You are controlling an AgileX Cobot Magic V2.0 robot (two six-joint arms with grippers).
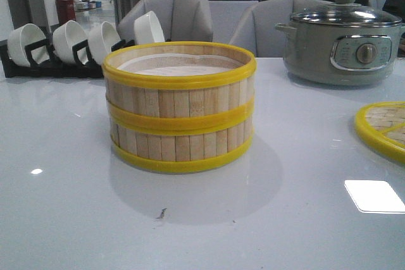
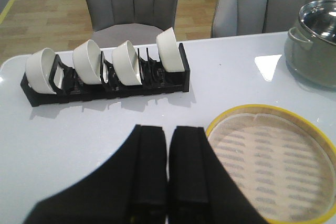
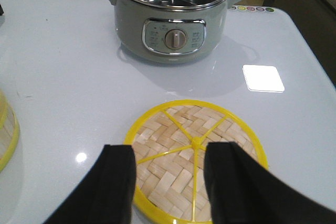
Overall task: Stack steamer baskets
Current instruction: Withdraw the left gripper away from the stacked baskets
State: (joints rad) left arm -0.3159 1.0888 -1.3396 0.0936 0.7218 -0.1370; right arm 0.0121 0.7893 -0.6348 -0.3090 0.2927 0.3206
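Bamboo steamer baskets (image 1: 180, 107) stacked mid-desk; woven lid (image 3: 195, 158) right, ahead of part-open right tool (image 3: 169, 182); left tool (image 2: 168, 169) closed, empty.

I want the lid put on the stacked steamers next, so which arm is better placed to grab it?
The right. Its part-open gripper hovers high up and back from the woven lid, tilted toward it. The left gripper is shut beside the stacked steamer baskets, away from the lid.
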